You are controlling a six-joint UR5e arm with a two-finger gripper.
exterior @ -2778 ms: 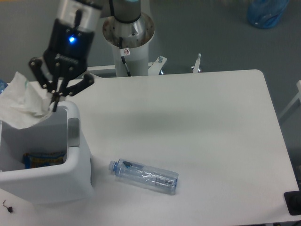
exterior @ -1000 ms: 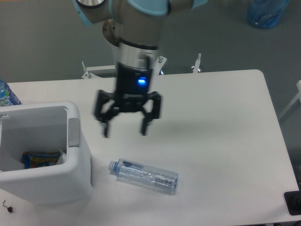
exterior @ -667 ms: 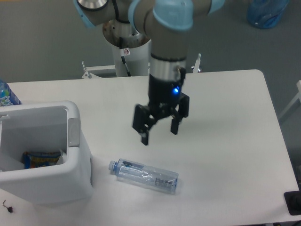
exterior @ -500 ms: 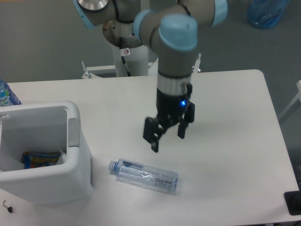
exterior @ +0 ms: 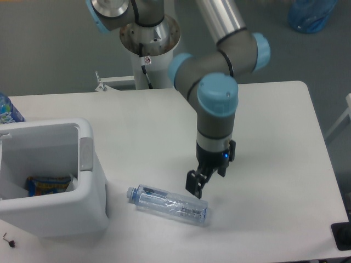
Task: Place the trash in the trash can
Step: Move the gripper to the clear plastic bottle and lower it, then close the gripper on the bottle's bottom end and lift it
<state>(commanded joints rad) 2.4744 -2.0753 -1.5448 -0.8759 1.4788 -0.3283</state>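
**Tool drops in over the fallen bottle**

Down and to the right since half a second ago: the tool [exterior: 204, 182] has swung from above the middle of the worktop [exterior: 269, 126] to hang just above the right half of the clear plastic bottle [exterior: 168, 204]. Its fingers look parted and grasp nothing, one dark fingertip [exterior: 195, 189] pointing at the bottle's body.

That bottle lies on its side near the front edge, cap toward the left, with a small printed label near its right end; the print is too small to read. It sits just right of the white trash can [exterior: 88, 203], apart from it. Inside the can a blue-and-yellow wrapper [exterior: 49, 184] shows, lettering unreadable. A blue-labelled bottle [exterior: 7, 110] peeks in at the far left edge.
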